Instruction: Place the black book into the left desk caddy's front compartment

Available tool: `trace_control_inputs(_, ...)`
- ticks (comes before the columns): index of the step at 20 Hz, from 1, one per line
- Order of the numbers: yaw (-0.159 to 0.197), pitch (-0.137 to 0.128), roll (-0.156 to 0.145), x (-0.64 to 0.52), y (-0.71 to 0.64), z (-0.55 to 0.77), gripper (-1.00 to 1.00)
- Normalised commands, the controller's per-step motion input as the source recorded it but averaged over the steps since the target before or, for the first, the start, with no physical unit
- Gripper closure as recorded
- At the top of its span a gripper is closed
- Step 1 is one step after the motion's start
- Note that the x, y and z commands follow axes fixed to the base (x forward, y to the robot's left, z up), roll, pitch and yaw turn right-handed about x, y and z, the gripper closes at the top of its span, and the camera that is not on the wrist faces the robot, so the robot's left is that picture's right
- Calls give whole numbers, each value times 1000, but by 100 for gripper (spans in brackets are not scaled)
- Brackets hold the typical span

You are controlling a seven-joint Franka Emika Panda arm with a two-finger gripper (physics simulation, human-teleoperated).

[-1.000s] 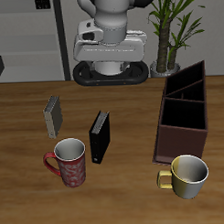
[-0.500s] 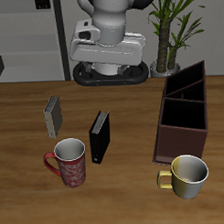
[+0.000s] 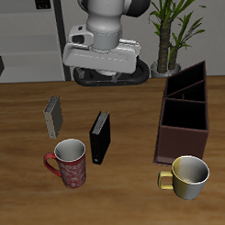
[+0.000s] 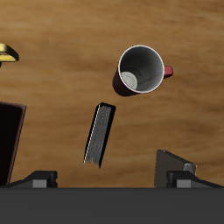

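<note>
The black book stands upright on the table between the red mug and the caddy; it also shows in the wrist view. The left desk caddy is a long dark reddish-brown box with slanted dividers, and one corner of it shows in the wrist view. My gripper hangs high above the back of the table, well behind the book and not touching anything. In the wrist view my gripper has its fingertips wide apart and holds nothing.
A grey book stands farther back beside the black book. A red mug is near the front edge. A gold mug sits in front of the caddy. A potted plant stands behind the caddy.
The arm has swung a little toward the grey book's side and tilted. The objects on the table have not moved.
</note>
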Motion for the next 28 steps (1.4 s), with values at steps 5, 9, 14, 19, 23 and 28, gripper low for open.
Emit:
trace_control_inputs(5, -20, -33, -9, 16, 72, -180, -100)
trace_control_inputs(9, -12, -53, -26, -6, 105, -99, -100)
trace_control_inputs(14, -43, -21, 11, 0, 92, -227, -100)
trace_control_inputs(19, -45, -9, 2, 92, 10, -206, -100)
trace_control_inputs(23, -6, 5, 15, 63, 85, -233, -100)
trace_control_inputs(28, -19, 9, 6, 65, 27, -209, -100)
